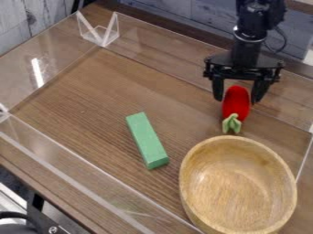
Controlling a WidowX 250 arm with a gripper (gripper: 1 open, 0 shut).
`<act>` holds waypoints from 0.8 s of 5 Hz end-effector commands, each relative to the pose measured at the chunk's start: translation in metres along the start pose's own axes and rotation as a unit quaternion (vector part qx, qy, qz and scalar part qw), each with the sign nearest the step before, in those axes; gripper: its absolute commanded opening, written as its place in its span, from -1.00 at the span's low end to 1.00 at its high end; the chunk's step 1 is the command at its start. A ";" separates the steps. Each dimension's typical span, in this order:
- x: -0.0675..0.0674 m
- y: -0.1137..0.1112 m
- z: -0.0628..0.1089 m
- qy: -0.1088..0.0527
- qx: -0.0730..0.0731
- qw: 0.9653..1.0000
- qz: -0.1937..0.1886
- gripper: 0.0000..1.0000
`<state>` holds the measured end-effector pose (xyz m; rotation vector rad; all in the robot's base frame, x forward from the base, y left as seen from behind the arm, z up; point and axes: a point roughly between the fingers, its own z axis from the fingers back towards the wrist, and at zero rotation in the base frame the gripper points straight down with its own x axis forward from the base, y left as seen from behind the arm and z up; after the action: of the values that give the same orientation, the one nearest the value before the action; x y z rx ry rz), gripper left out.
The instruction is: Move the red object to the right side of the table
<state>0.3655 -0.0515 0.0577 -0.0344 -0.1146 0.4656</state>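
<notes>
Releasing is the step in hand: the gripper (241, 90) stands with jaws spread either side of the red object (233, 106), which rests on the table (98, 101) at its right side, just beyond the wooden bowl (240, 187). Next move, by judgement: a straight lift clear without nudging the toy.

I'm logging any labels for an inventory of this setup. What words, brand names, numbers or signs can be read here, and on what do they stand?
None: no readable text, brand, number or sign shows in this view.
The green block: plain, no marking.
The red object: plain.
The wooden bowl: bare wood, no stamp visible.
The gripper and the arm above it: dark, any marking too small to tell.
The table and the clear acrylic walls: unmarked.
</notes>
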 end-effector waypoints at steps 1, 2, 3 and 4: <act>0.016 -0.004 0.040 -0.041 -0.030 0.999 0.004 1.00; 0.016 -0.008 0.045 -0.046 -0.030 0.998 0.036 1.00; 0.014 -0.012 0.054 -0.053 -0.032 0.996 0.068 1.00; 0.017 -0.008 0.060 -0.054 -0.042 0.996 0.057 1.00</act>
<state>0.3684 -0.0528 0.0815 -0.0518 -0.1406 0.5709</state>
